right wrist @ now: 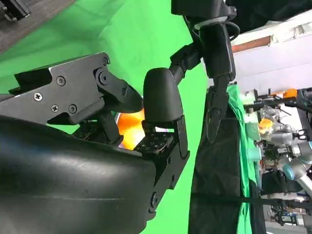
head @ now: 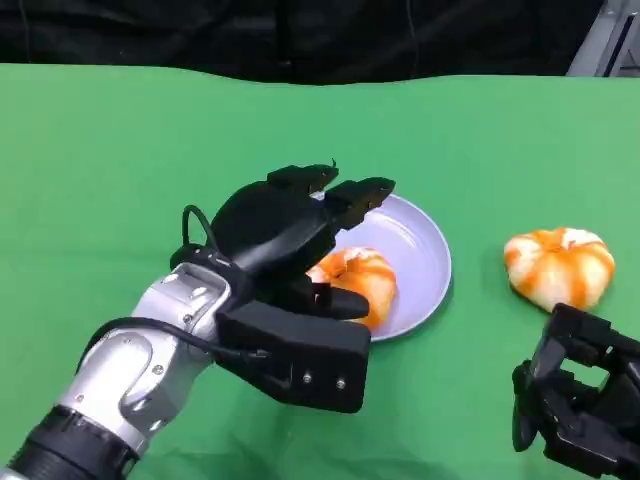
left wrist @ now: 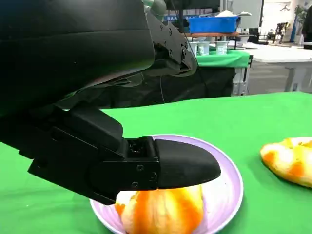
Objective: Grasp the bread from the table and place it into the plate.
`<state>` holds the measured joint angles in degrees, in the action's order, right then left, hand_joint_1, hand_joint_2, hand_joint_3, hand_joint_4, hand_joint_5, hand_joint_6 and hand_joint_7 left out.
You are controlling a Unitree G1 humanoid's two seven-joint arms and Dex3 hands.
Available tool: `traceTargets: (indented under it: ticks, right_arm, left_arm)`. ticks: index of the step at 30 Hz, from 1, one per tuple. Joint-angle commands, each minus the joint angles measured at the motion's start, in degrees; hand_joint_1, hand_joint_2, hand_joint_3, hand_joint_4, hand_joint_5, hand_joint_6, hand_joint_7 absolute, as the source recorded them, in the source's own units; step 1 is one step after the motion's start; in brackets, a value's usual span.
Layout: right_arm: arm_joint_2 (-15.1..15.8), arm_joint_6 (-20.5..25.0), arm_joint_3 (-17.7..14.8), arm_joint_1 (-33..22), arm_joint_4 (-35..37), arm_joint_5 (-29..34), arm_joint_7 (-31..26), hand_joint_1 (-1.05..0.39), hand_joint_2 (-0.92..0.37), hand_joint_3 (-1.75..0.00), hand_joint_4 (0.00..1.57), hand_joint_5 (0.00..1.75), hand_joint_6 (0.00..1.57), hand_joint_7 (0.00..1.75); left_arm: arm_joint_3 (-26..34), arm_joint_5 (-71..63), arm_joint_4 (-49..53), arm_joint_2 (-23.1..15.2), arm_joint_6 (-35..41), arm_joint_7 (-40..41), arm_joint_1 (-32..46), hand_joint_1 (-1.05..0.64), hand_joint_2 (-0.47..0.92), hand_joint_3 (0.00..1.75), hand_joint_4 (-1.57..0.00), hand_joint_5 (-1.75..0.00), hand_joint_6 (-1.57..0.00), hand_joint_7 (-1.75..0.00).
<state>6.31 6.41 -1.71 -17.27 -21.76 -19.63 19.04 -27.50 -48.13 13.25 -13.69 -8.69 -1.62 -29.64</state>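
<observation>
We see the plate [head: 420,262] near the middle of the green table [head: 100,170], with open cloth on its far side and to its left, and the table's far edge meeting a black curtain [head: 300,35]. One bread [head: 362,282] lies in the plate, on the side toward us, and our left hand [head: 290,235] hangs over it — fingers [head: 360,195] reaching across the plate's far rim, a thumb [left wrist: 183,163] set just above the bread in the left wrist view. Whether that hand touches or grips the bread we cannot tell, since the hand hides the bread's left part. A second bread [head: 560,265] sits on the cloth to the right, well apart from the plate, with bare cloth between them. Our right hand [head: 580,400] rests low at the near right corner, just short of that second bread and cut off by the frame — its fingers [right wrist: 161,97] look curled in with nothing between them, orange showing behind them.
</observation>
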Motion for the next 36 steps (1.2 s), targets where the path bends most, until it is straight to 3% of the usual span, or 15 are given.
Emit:
traceTargets:
  ticks: [1,3,7,9,10,12,13,15,16,17,20,22,26,33,36]
  right_arm:
    - [0.35,-0.39,-0.21,-0.24,-0.77,-0.35,0.1,-0.04,-0.77,-0.83,0.81,1.75,0.72,1.56]
    - [0.28,-0.67,-0.12,-0.26,-0.74,-0.18,0.11,-0.04,-0.77,-0.83,0.81,1.75,0.72,1.55]
    - [0.15,-0.66,0.16,-0.32,-0.89,0.11,-0.19,-0.05,-0.77,-0.82,0.81,1.75,0.72,1.55]
    - [0.0,-0.66,0.3,-0.3,-0.95,0.2,-0.4,-0.05,-0.77,-0.82,0.81,1.75,0.72,1.56]
    - [-0.08,-0.68,0.38,-0.28,-0.97,0.25,-0.52,-0.05,-0.77,-0.83,0.82,1.75,0.72,1.56]
    - [-0.34,-0.97,0.59,-0.17,-0.76,0.35,-0.66,-0.05,-0.76,-0.83,0.82,1.75,0.72,1.57]
    - [-0.46,-1.18,0.7,-0.11,-0.57,0.38,-0.68,-0.05,-0.76,-0.84,0.82,1.75,0.72,1.57]
    - [-0.59,-0.98,0.87,0.01,-0.49,0.4,-0.91,-0.05,-0.76,-0.84,0.83,1.75,0.72,1.58]
    - [-0.59,-0.72,0.88,0.03,-0.55,0.33,-1.0,-0.06,-0.75,-0.84,0.83,1.75,0.73,1.58]
    - [-0.59,-0.57,0.89,0.01,-0.6,0.28,-1.04,-0.06,-0.75,-0.85,0.83,1.75,0.73,1.58]
    - [-0.53,-1.04,0.98,0.46,0.03,0.81,-1.13,-0.06,-0.75,-0.85,0.83,1.75,0.73,1.58]
    - [-0.32,-0.93,0.91,0.97,0.44,1.28,-1.3,-0.06,-0.75,-0.86,0.83,1.75,0.73,1.58]
    - [-0.13,-0.62,0.49,1.65,1.08,1.2,-1.14,-0.06,-0.75,-0.87,0.83,1.75,0.72,1.58]
    - [-0.14,-0.65,0.45,1.73,1.19,1.18,-1.09,-0.06,-0.74,-0.88,0.83,1.75,0.72,1.58]
    - [0.95,-0.89,-1.22,3.25,4.1,0.34,0.32,-0.07,-0.74,-0.88,0.83,1.75,0.72,1.58]
  left_arm:
    - [1.19,1.41,-1.45,-0.31,0.29,0.62,0.93,-1.0,0.92,0.63,-0.25,-0.03,-0.21,-0.01]
    - [2.62,4.07,-2.57,0.57,0.36,0.69,2.11,-0.97,0.92,0.61,-0.28,-0.03,-0.23,-0.02]
    - [7.04,12.54,-6.25,3.16,0.23,0.21,5.56,-0.37,0.92,0.19,-0.52,-0.07,-0.4,-0.04]
    - [9.39,18.51,-8.33,4.23,0.07,-1.56,7.31,-0.29,0.92,0.15,-0.57,-0.08,-0.43,-0.04]
    - [10.69,22.01,-9.52,4.75,-0.02,-2.7,8.27,-0.11,0.92,0.26,-0.73,-0.13,-0.58,-0.07]
    - [13.63,30.49,-13.98,4.19,2.31,-7.96,10.65,-0.02,0.92,0.32,-0.82,-0.15,-0.66,-0.08]
    - [14.87,34.32,-16.53,3.34,4.24,-11.11,11.73,0.03,0.9,0.45,-0.97,-0.29,-0.85,-0.14]
    - [18.74,45.2,-23.28,0.62,8.54,-18.78,16.04,0.09,0.72,0.87,-1.05,-0.84,-1.19,-0.26]
    - [19.96,48.36,-25.26,-0.21,9.83,-20.73,17.63,0.08,0.64,1.04,-1.06,-1.07,-1.23,-0.5]
    - [21.2,51.34,-26.98,-0.91,10.88,-22.38,19.34,0.07,0.58,1.15,-1.07,-1.22,-1.16,-0.81]
    - [25.96,60.48,-32.81,-3.52,14.59,-26.63,26.18,0.03,0.5,1.34,-0.97,-1.53,-1.0,-1.31]
    - [30.31,67.43,-37.09,-5.39,17.22,-29.23,32.37,0.06,0.46,1.43,-0.92,-1.68,-0.92,-1.51]
    - [35.22,73.22,-39.38,-6.4,17.33,-31.11,40.6,0.14,0.51,1.42,-0.89,-1.74,-0.84,-1.61]
    - [35.47,74.05,-39.86,-6.79,17.7,-31.06,41.19,0.14,0.52,1.4,-0.88,-1.75,-0.84,-1.61]
    - [36.84,73.7,-35.92,-2.27,13.08,-30.37,52.17,0.15,0.59,1.37,-0.94,-1.75,-0.82,-1.72]
